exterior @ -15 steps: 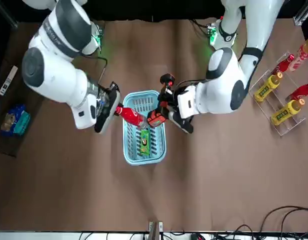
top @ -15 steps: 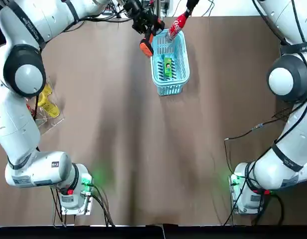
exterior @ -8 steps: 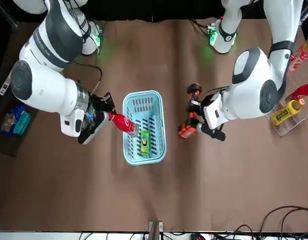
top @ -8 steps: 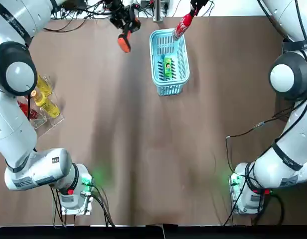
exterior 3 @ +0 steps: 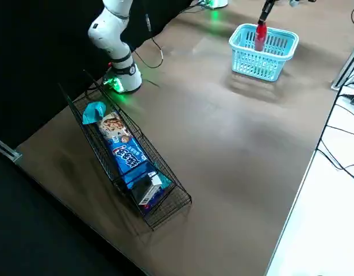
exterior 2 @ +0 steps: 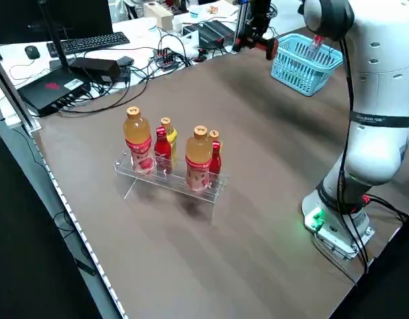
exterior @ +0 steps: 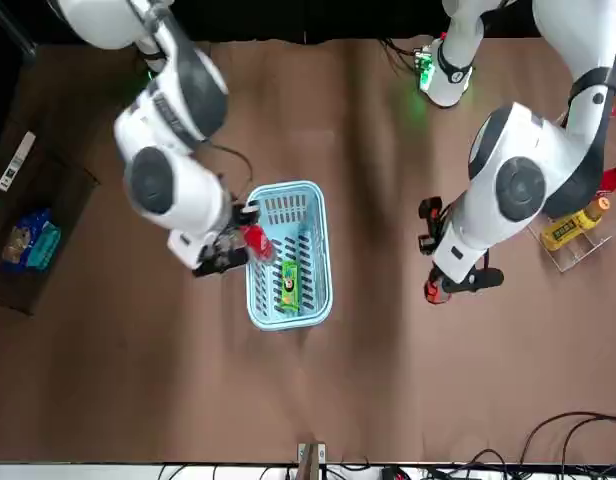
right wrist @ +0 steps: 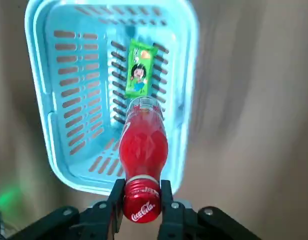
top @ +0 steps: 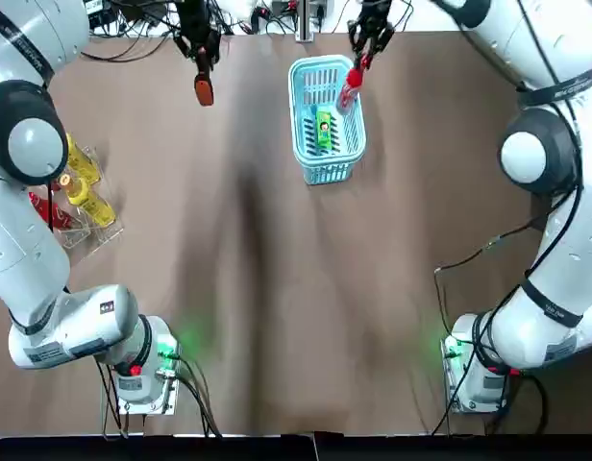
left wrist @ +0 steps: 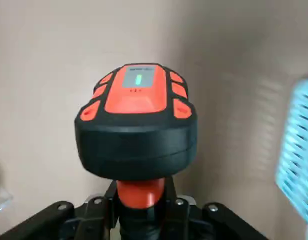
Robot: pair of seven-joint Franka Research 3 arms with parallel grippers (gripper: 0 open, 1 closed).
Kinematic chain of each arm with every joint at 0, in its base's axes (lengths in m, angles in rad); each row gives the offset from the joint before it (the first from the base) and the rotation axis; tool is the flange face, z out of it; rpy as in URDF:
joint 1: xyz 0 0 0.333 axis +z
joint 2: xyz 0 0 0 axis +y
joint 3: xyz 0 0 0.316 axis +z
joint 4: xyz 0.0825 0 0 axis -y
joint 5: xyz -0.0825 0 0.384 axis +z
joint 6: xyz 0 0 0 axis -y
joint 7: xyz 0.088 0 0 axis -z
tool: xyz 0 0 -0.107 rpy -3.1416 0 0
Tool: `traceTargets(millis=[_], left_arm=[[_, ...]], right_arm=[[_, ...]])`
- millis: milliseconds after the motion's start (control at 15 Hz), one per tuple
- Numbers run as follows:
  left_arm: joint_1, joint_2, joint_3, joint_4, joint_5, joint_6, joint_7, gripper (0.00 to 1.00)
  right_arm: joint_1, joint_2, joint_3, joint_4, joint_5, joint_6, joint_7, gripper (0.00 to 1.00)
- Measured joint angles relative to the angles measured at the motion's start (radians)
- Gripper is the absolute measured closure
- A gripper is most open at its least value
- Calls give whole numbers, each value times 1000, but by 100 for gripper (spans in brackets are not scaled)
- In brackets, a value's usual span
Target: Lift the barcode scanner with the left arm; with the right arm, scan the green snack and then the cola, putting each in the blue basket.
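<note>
**While the left arm has the scanner up, the cola's at the basket**

While the right gripper (right wrist: pixel 142 196) pinches the cola (right wrist: pixel 142 145) by its red cap, jaws tight on both sides, the bottle hangs roughly upright, cap up, w/ its low end at the far right part of the basket (right wrist: pixel 41 125). Can't tell if it touches the basket floor. Snack (right wrist: pixel 140 75) lies flat on that floor, face up, just beside the cola's low end.

Left gripper (left wrist: pixel 142 202) has its jaws clamped on the scanner (left wrist: pixel 136 127) by the orange handle. Scanner's up off the table (top: pixel 277 288) near the far edge, on the robot's left of the basket and clearly apart from it. Black head, orange top, small green light on.

Btw a rack of bottles (exterior 2: pixel 171 159) sits on the left side of the table, well apart from both grippers.
</note>
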Motion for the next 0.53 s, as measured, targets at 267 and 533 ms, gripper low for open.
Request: traceTargets(millis=[267, 533], left_arm=[[8, 75, 21, -32, 116, 28, -33, 63], [83, 115, 38, -159, 152, 220, 120, 63]], right_arm=[[80, 19, -1, -1, -33, -1, 112, 67], [136, 65, -4, -11, -102, -9, 140, 67]])
